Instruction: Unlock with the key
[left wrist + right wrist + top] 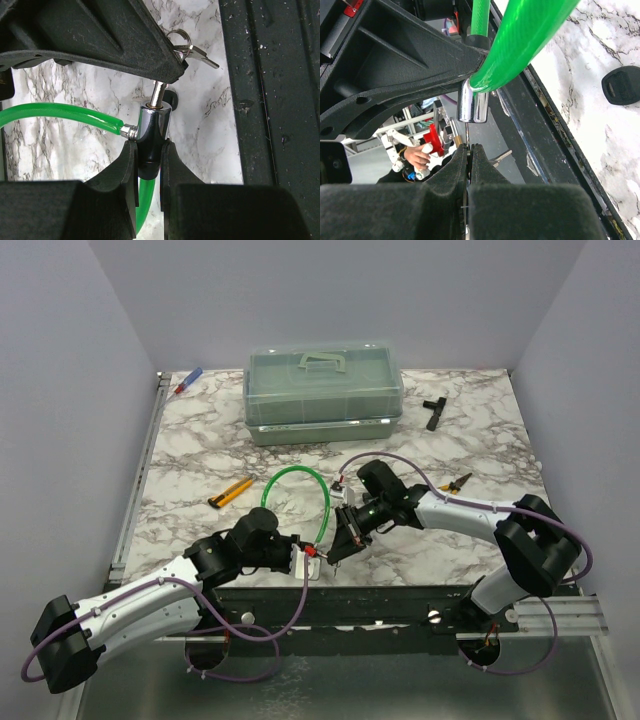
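Note:
A green cable lock [297, 478] lies looped on the marble table. Its chrome barrel [153, 124] is clamped between my left gripper's [149, 155] pads near the table's front edge. My right gripper [469, 148] is shut on the key. Only the thin silver blade [468, 134] shows, running from the pads into the end of the chrome barrel [472, 105]. The key's head is hidden between the pads. A ring with spare keys [192, 49] hangs beside my right gripper. In the top view the two grippers meet at the barrel [316, 552].
A clear toolbox [323, 390] stands at the back. A black T-shaped tool [434, 410], small pliers [456, 483], a yellow cutter [230, 492] and a pen [188, 380] lie around. A round black piece [622, 85] lies on the marble. The black front rail [400, 595] is close below.

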Controlling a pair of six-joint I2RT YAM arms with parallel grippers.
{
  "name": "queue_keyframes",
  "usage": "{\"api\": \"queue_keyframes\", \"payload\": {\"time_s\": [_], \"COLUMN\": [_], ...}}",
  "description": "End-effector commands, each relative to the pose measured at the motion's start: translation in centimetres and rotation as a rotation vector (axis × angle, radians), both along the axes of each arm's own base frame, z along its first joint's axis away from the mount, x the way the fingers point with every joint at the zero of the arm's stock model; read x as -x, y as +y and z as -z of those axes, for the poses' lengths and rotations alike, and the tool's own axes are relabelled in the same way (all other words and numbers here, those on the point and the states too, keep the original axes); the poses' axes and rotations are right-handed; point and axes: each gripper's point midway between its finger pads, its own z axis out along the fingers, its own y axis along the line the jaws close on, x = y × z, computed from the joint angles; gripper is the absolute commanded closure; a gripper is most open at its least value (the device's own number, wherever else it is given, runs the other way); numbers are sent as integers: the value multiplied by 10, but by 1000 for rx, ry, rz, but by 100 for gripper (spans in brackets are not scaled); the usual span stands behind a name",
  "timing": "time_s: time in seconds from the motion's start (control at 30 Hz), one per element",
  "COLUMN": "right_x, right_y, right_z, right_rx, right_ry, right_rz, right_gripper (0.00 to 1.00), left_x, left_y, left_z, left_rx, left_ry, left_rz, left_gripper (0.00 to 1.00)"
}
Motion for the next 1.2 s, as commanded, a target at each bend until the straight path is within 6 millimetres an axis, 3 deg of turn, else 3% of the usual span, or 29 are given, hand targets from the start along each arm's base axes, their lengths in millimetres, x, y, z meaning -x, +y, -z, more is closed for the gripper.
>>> {"api": "queue_keyframes", "payload": {"time_s": [0.0,1.17], "right_x": [-12,-32], "right_y": [2,13], "right_z": [7,5], "right_rx": [50,98], "right_ry": [-31,-59], "right_rz": [37,66], "right_gripper": [100,100], "left_x": [3,6], "left_y": [-11,-12], "left_z": [-15,-15], "left_rx": [60,67], "left_ry": [-51,-40], "left_rz": [56,64], "left_gripper": [100,100]}}
